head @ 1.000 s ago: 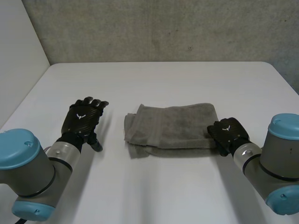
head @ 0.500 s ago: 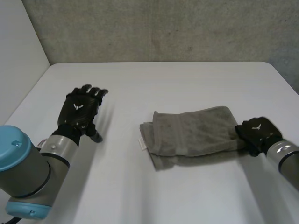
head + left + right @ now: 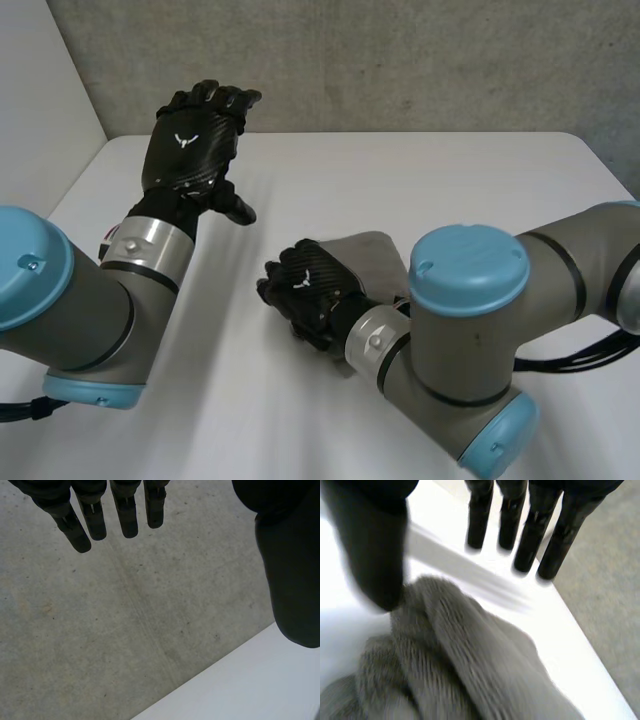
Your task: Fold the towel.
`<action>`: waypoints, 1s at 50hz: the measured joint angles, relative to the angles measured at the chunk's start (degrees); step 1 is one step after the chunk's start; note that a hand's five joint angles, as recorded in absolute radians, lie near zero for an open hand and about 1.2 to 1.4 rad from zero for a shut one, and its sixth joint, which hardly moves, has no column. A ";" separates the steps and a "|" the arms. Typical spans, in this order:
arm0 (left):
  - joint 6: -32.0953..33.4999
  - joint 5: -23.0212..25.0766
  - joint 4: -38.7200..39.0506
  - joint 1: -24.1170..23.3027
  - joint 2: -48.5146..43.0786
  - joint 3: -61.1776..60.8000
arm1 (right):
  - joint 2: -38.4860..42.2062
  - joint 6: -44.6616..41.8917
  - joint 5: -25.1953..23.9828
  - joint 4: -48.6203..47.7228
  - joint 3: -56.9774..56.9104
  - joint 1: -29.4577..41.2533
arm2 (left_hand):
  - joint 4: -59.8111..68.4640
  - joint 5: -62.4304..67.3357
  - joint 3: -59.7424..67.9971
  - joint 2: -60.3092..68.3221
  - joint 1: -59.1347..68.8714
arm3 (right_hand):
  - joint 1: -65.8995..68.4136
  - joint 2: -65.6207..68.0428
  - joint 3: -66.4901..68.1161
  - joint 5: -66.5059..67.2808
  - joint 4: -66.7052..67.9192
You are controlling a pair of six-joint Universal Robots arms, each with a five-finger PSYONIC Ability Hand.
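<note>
Towel [image 3: 470, 670] lies bunched under the right hand [image 3: 310, 285], fingers straight, thumb apart. Left hand [image 3: 190, 140] hangs far left, fingers loose. Likely repositioning; next, flatten it.

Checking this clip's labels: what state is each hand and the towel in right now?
Left hand: open, raised above the table, holding nothing.
Right hand: open, fingers straight, palm over the towel.
Towel: bunched up on the table.
</note>
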 measured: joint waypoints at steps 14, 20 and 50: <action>-0.02 -0.91 -0.07 -5.84 -7.83 2.29 | -14.93 19.42 5.53 -1.99 13.14 -14.66 | 0.00 1.19 0.14 0.04 0.01 | -13.69 -11.82 -14.52 -12.72 -13.80; 0.03 -0.95 -0.71 -9.42 -14.42 3.87 | -14.49 22.79 1.43 -2.23 15.54 -18.91 | 0.00 1.95 0.15 0.11 0.01 | -13.71 -11.82 -14.54 -12.71 -13.80; -0.38 -1.55 -7.16 -9.52 -4.85 5.52 | -16.99 24.04 4.27 4.11 3.83 -20.28 | 0.26 4.49 2.52 1.85 1.10 | -13.94 -11.82 -14.53 -12.72 -13.81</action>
